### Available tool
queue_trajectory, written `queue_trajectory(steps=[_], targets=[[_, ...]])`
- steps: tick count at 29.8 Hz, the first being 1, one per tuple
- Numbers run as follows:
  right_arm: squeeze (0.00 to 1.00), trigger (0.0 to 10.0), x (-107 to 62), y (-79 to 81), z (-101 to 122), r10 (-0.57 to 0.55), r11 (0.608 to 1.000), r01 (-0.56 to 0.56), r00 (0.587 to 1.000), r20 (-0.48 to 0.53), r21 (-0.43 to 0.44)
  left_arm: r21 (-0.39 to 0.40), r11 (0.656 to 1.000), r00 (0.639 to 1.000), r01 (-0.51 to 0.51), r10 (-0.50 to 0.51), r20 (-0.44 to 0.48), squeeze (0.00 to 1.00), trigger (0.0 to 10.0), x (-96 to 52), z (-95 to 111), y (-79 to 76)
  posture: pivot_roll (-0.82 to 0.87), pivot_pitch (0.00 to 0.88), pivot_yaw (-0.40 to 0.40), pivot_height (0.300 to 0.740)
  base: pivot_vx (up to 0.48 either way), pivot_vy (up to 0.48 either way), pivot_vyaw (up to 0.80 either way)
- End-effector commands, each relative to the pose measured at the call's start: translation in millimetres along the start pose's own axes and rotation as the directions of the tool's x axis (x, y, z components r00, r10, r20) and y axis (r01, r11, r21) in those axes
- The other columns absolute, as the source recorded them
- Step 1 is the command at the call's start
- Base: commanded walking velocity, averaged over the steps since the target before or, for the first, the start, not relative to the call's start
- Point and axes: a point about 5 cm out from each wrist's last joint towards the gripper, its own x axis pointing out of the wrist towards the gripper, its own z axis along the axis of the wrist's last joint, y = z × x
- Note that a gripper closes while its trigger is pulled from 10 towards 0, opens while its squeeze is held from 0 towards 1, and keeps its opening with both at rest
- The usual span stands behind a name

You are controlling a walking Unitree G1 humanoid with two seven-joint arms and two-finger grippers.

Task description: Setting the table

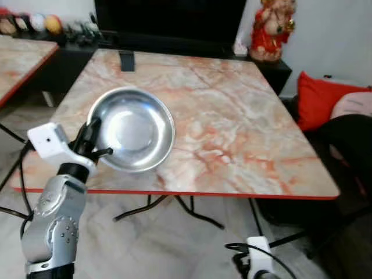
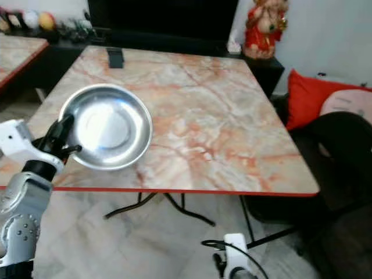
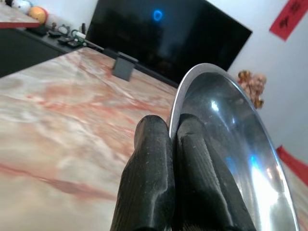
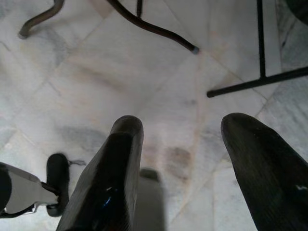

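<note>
We see our left claw (image 1: 96,139) at the left pinching the shiny bowl's (image 1: 135,129) rim over the table (image 1: 232,133), right claw (image 4: 180,144) wide open, empty, low.

Shiny polished metal bowl (image 1: 135,129), glossy marble-look table (image 1: 232,128) top, matt black rubbery left hand (image 3: 175,139), veined stone floor (image 4: 120,72)

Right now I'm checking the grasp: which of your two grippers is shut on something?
The left gripper: its fingers pinch the rim of the steel bowl over the marble table. The right gripper hangs open above the floor.
</note>
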Motion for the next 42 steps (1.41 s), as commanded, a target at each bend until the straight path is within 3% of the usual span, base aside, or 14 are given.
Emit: queue_trajectory(steps=[1, 5, 18, 21, 23, 30, 35, 42], targets=[[0.00, 10.0, -2.0, -11.9, -2, -0.034, 0.999, 0.034, 0.999, -0.008, -0.003, 0.024, 0.997, 0.997, 0.072, -0.072, -0.011, 0.00, 10.0, 3.2, 1, -11.3, -0.01, 0.000, -0.078, 0.719, 0.000, -0.480, 0.00], [0.00, 10.0, -2.1, -11.8, -2, -0.037, 0.999, 0.037, 0.999, -0.007, 0.000, 0.091, 0.990, 0.994, 0.104, -0.099, -0.055, 0.00, 10.0, 8.4, 1, -4.7, -0.01, 0.000, -0.067, 0.719, 0.000, -0.348, 0.00], [0.00, 10.0, -2.1, -12.0, -2, -0.039, 0.999, 0.039, 0.999, -0.001, 0.012, 0.139, 0.985, 0.989, 0.105, -0.088, -0.122, 0.00, 10.0, 8.8, -6, 4.3, -0.01, 0.000, -0.071, 0.719, 0.000, 0.000, 0.00], [0.00, 10.0, -2.0, -11.9, -2, -0.038, 0.999, 0.038, 0.999, -0.002, 0.008, 0.131, 0.988, 0.990, 0.077, -0.060, -0.128, 0.00, 10.0, 10.4, -7, 10.4, -0.01, 0.000, -0.071, 0.719, 0.000, 0.000, 0.00], [0.00, 10.0, -2.1, -11.4, -2, -0.037, 0.999, 0.037, 0.999, -0.002, 0.011, 0.078, 0.996, 0.993, 0.041, -0.032, -0.115, 0.00, 10.0, 10.0, -8, 13.8, -0.01, 0.000, -0.066, 0.719, 0.000, 0.000, 0.00], [0.00, 10.0, -2.0, -10.5, -3, -0.034, 0.999, 0.034, 0.999, -0.004, 0.012, 0.040, 0.999, 0.994, 0.013, -0.008, -0.110, 0.00, 10.0, 6.7, -12, 14.6, -0.01, 0.000, -0.066, 0.719, 0.000, 0.000, 0.00], [0.00, 10.0, -1.9, -9.7, -3, -0.032, 0.999, 0.032, 0.999, -0.003, 0.014, -0.033, 0.998, 0.996, -0.045, 0.043, -0.077, 0.00, 10.0, 6.1, -10, 19.1, -0.01, 0.000, -0.065, 0.719, 0.000, 0.000, 0.00], [0.00, 10.0, -1.7, -8.5, -2, -0.027, 0.999, 0.027, 1.000, -0.001, 0.016, -0.046, 0.996, 0.995, -0.077, 0.074, -0.059, 0.00, 10.0, 8.1, -8, 20.5, -0.01, 0.000, -0.061, 0.719, 0.076, 0.000, 0.00]])
